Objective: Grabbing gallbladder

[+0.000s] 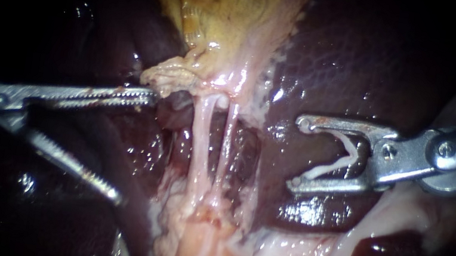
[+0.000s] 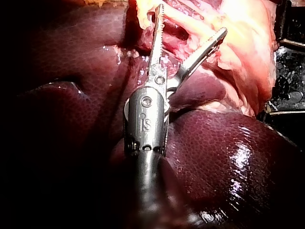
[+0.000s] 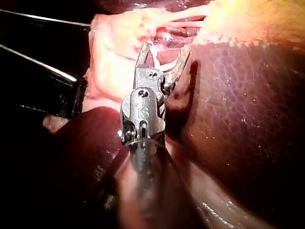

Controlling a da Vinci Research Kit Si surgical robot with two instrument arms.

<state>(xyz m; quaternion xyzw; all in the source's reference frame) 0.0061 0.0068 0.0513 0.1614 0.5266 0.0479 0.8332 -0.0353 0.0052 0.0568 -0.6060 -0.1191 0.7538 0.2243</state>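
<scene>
Because the gallbladder [image 1: 229, 19] hangs from the top centre of the frame and narrows downward to a pale, frayed neck at mid-frame, its long axis runs roughly vertical. The left instrument [image 1: 134, 147] is the nearer. Its toothed jaws gape wide on nothing, the upper tip at the neck's left fringe and the lower one down over dark liver [image 1: 336, 48]. Two tubes [image 1: 201, 142] descend from the neck. Right of them, well apart from the gallbladder, the right instrument [image 1: 296, 153] carries a white clip [image 1: 339, 157] between spread jaws, both touching it.
</scene>
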